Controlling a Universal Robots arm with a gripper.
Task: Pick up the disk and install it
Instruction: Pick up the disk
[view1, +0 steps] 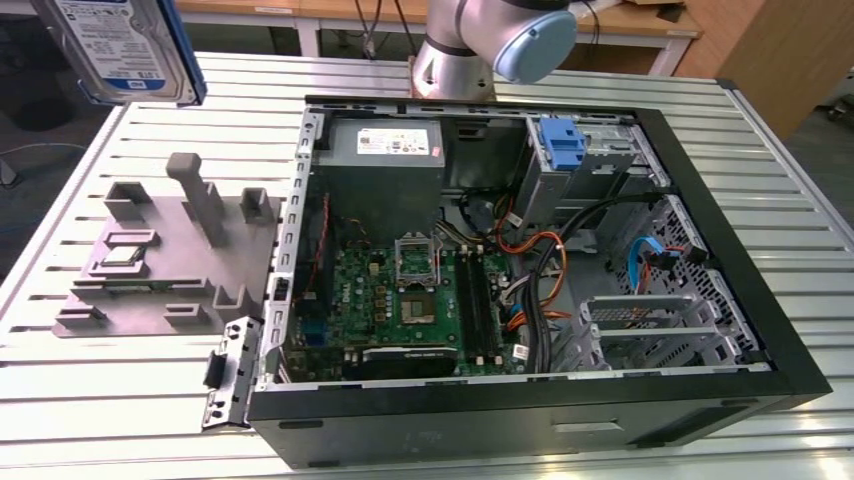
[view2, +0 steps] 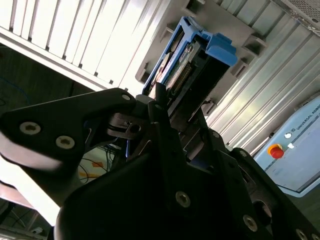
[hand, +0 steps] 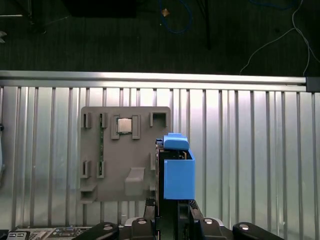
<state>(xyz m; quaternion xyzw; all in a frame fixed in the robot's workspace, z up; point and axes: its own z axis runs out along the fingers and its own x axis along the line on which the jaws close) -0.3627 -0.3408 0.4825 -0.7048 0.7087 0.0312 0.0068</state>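
Disk (view1: 118, 48), a flat rectangular silver-grey hard drive with blue-and-white label and blue plastic side rails, clamped edge-on between the black fingers (view2: 162, 120), clear of the ribbed metal desk (view1: 134, 400). Beyond the fingertips lies a grey moulded fixture plate (hand: 125, 155); an open black computer case (view1: 534, 250) stands well apart.

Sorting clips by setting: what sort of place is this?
Probably a robotics lab bench for computer assembly trials: an open desktop computer case lies on a slatted aluminium table, a grey parts fixture sits beside it, and a robot arm rises behind, with the disk held aloft.
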